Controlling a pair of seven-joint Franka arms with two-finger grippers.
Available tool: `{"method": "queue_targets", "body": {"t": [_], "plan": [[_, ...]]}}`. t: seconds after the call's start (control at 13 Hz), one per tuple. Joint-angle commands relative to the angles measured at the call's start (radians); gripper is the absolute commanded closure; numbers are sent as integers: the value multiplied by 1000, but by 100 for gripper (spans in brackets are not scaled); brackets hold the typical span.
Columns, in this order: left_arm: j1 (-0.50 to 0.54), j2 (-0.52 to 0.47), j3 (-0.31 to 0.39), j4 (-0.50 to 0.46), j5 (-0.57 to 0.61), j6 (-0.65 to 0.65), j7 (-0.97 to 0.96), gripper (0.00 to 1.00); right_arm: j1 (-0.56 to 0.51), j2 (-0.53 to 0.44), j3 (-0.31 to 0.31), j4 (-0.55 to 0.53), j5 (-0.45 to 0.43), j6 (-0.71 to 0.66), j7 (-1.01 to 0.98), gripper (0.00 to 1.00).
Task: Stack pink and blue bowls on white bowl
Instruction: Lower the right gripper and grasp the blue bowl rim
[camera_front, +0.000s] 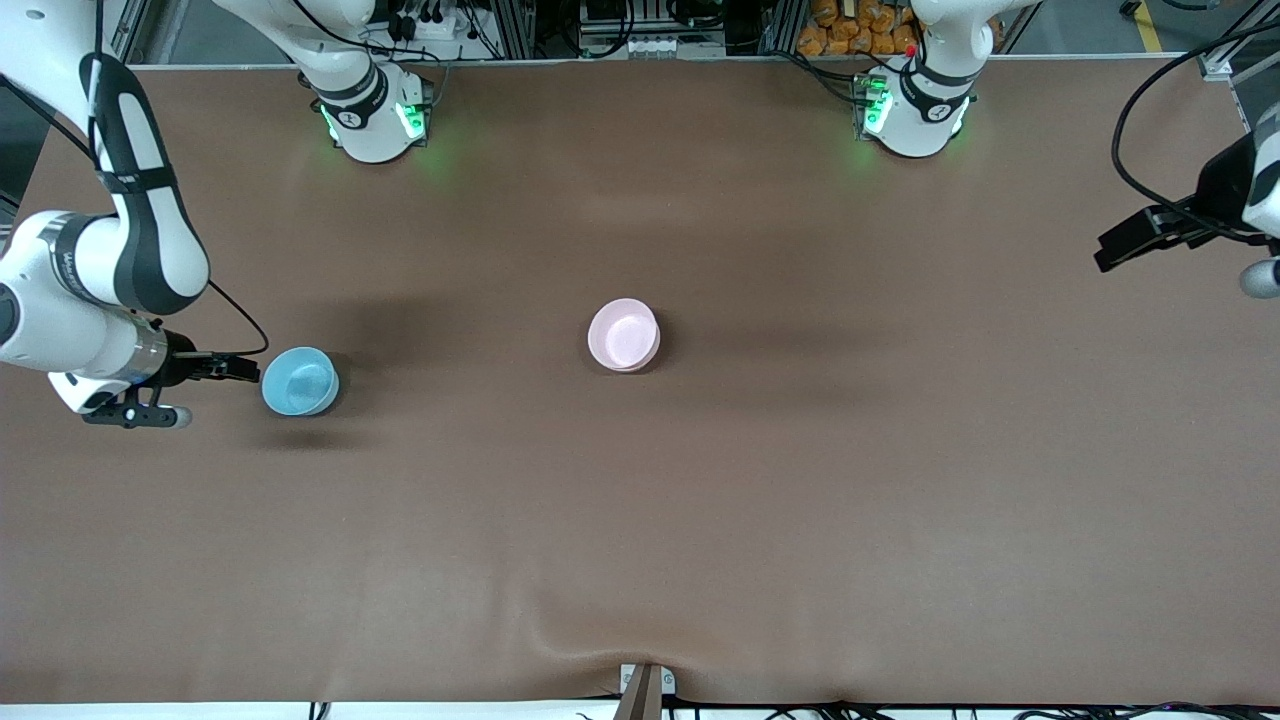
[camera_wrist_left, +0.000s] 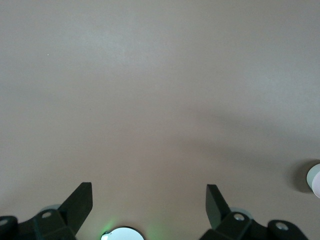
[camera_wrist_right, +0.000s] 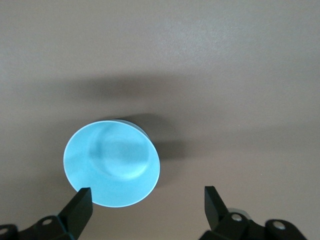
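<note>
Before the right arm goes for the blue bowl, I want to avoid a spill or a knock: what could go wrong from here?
1. The right gripper is open, but in its wrist view the blue bowl sits off-centre, near one fingertip; descending now could clip the rim and tip it.
2. The pink bowl seems to sit on another bowl; a careless placement could topple it.
3. The left gripper is still moving, open and high above the table near its edge, unable to help.
</note>
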Motion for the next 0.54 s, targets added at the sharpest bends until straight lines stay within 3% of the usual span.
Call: {"method": "queue_targets", "body": {"t": [0.0, 0.23, 0.46], "plan": [[29, -39, -4, 0, -18, -18, 47, 0, -43, 19, 14, -9, 4, 45, -90, 19], [46, -39, -4, 0, -18, -16, 71, 0, -62, 80, 16, -11, 20, 109, -123, 34], [46, -43, -5, 2, -23, -15, 81, 0, -59, 89, 14, -37, 125, 121, -152, 46]]}}
